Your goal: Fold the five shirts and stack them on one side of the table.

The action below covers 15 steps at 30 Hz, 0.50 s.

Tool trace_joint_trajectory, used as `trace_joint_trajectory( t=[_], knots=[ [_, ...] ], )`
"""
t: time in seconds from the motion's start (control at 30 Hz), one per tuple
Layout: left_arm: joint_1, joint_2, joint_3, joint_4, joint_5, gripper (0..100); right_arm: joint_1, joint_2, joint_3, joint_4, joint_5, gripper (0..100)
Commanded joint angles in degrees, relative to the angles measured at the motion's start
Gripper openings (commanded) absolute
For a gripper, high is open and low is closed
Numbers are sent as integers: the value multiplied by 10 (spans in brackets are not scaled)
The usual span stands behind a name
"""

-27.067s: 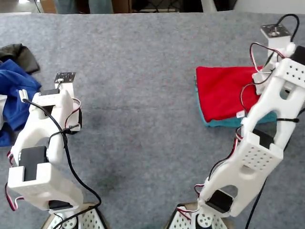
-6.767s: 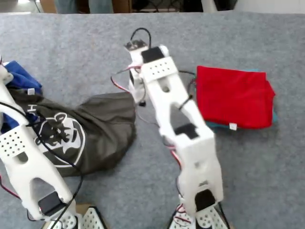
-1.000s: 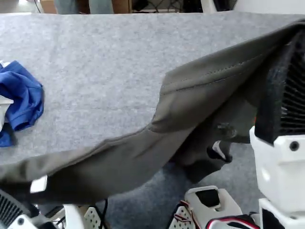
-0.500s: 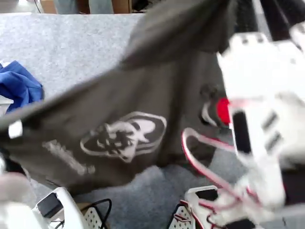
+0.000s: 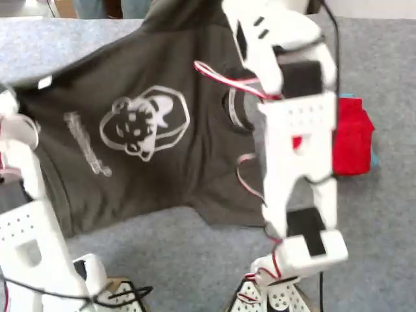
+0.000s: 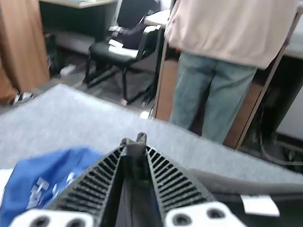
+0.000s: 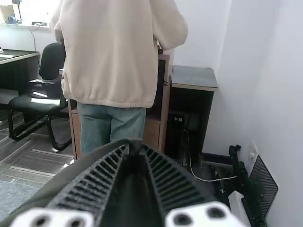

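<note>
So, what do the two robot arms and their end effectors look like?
The left arm and the right arm are white plastic shells with panels of small holes and black motor blocks; red and white cables loop beside the right one. The left end effector and right end effector have black ribbed fingers on white mounts.

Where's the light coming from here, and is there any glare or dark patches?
High view: even light, no glare; the shirt reads dark against the white right arm. Right wrist view: a blown-out bright patch above the desk. Left wrist view: soft, no glare.
</note>
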Motion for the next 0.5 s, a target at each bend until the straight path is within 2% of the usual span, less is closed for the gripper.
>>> trace_joint_trajectory(
  t=[0.0,0.23,0.37,0.47],
  knots=[
    [13,133,-60,-70,2,30,-3,61,-41,-67,6,15],
    [7,397,-285,-55,3,29,3,216,-175,-74,29,15],
    [15,451,-383,48,3,29,11,279,-254,-12,29,15],
    [19,462,-401,117,3,29,24,312,-297,60,26,15]
  ],
)
